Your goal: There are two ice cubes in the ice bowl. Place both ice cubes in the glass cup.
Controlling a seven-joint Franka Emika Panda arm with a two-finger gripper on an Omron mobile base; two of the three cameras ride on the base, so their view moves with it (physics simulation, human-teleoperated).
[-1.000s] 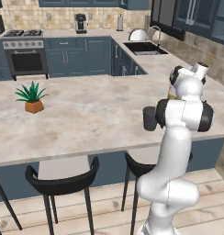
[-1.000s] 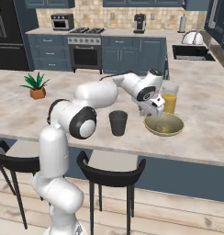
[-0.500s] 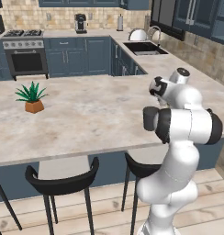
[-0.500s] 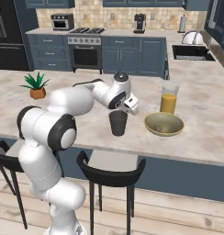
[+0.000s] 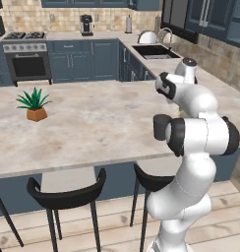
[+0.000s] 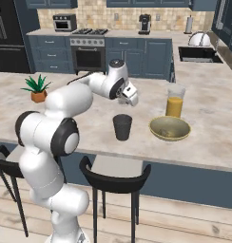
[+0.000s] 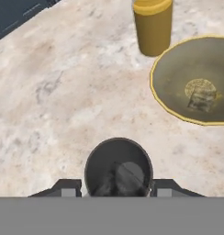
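Your gripper is hovering directly above the glass cup, fingers spread wide and holding nothing. One ice cube is lying in the ice bowl, just beside the cup on the counter.

Juice glass, plant on counter

Arm rises at lower right, folded over the island counter, blocking what's behind it. Potted plant sits on the counter at left. Two black stools under the near edge. Sink, stove behind.
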